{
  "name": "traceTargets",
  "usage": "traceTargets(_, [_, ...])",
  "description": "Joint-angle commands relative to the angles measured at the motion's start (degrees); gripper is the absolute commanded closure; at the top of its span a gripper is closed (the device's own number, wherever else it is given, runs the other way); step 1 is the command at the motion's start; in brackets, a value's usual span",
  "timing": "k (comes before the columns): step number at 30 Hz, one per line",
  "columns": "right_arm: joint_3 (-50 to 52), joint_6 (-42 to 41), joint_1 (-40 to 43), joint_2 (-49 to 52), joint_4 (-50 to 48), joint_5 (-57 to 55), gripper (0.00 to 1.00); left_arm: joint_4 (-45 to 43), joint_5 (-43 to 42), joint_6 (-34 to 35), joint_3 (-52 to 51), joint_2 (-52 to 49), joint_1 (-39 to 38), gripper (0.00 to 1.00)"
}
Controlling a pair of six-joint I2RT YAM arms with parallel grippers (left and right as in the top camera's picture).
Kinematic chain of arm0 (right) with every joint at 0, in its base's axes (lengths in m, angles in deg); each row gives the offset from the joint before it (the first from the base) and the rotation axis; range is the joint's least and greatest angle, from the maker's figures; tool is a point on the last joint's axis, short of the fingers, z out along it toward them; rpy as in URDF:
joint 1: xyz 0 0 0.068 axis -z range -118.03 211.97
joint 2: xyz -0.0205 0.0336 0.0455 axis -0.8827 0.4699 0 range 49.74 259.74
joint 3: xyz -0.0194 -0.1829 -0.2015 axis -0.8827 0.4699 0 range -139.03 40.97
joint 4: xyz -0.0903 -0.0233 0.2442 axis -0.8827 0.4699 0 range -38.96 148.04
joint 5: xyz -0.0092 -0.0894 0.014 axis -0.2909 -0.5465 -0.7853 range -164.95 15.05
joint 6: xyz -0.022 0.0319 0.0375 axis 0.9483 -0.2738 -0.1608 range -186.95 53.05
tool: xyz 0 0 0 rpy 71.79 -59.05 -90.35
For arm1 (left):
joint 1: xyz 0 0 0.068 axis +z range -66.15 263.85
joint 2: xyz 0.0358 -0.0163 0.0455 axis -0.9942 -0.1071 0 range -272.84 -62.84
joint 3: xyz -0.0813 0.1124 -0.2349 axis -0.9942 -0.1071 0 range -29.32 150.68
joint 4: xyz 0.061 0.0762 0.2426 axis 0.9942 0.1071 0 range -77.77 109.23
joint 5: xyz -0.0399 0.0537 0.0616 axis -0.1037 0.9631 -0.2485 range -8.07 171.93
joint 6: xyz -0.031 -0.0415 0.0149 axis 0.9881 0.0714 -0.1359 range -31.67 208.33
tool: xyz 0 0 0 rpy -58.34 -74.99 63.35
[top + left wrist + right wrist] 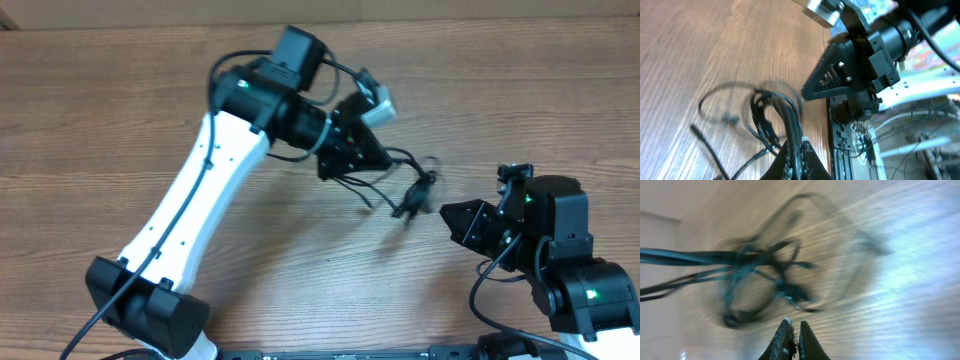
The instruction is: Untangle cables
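Note:
The cables (408, 188) are a tangle of thin black cords hanging in loops high above the wooden table. My left gripper (362, 157) is shut on a bundle of their strands; in the left wrist view the fingers (797, 156) pinch the bundle, and loops and a loose plug end (765, 112) trail beyond them. My right gripper (448, 214) is just right of the tangle, not touching it. In the right wrist view its fingers (794, 328) are closed with nothing between them, and the blurred cables (765, 272) lie ahead. The right gripper also shows in the left wrist view (812, 90).
The wooden table (120, 90) stretches left and behind the arms. A black rail (840, 142) runs along the table's near edge by the right arm's base (585, 295). The left arm's white link (190, 210) crosses the table's left half.

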Motion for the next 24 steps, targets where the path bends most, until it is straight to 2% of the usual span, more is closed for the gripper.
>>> traceTargets(1, [-1.18,-0.87,0.15,-0.44,1.66,-8.41,0.96,0.81,-9.46,0.31,1.68,1.79,4.37,0.96])
traceTargets(4, [-1.18,-0.85,0.15,-0.44,2.67,-9.46,0.96,1.46,-12.52,0.28,1.68,1.79,6.49,0.96])
traceTargets(8, [-1.18,-0.57,0.15,-0.44,1.79,-5.05,0.95,2.45,-12.37,0.28,1.68,1.79,7.02,0.96])
traceTargets(9, [-1.18,-0.42,0.15,-0.44,-1.68,3.15,0.38,2.45,-12.35,0.26,1.68,1.79,6.16,0.96])
traceTargets(10, [-1.18,-0.42,0.15,-0.44,-3.37,6.38,0.26,2.43,-12.39,0.22,1.68,1.79,5.86,0.96])
traceTargets(12, [-1.18,-0.44,0.15,-0.44,-6.34,10.95,0.17,2.19,-12.39,0.09,1.68,1.79,5.11,0.96])
traceTargets(14, [-1.18,-0.70,0.15,-0.44,-9.20,14.21,0.13,1.60,-12.39,0.07,1.68,1.79,3.89,0.96])
traceTargets(18, [-1.18,-2.29,0.15,-0.42,-11.85,15.89,0.13,0.28,-12.39,0.09,1.68,1.79,0.35,0.96])
traceTargets(24, [-1.18,-2.38,0.15,0.15,-11.08,15.02,0.22,-2.80,-12.41,0.28,1.68,1.79,-3.28,0.96])
